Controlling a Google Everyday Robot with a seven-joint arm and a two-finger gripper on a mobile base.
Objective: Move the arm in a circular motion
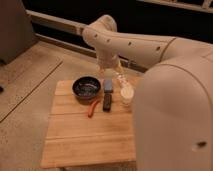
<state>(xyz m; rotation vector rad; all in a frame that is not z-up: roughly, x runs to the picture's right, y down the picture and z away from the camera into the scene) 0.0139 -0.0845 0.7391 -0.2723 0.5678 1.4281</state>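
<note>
The arm [145,47] is a huge cream-beige tube that comes in from the right. It bends at a bulbous joint [101,29] above the back of the wooden table [85,145], and a short segment drops from there toward the table's far edge. The gripper [119,76] hangs at the end of that segment, just behind the blue-grey block and to the left of the white cup. It is dim against the arm.
On the table's back half stand a dark bowl [86,87], a black bar-shaped object [106,103] and an orange-red tool [93,108]. The robot's bulky body [175,120] fills the right side. There is concrete floor to the left and a dark wall rail behind.
</note>
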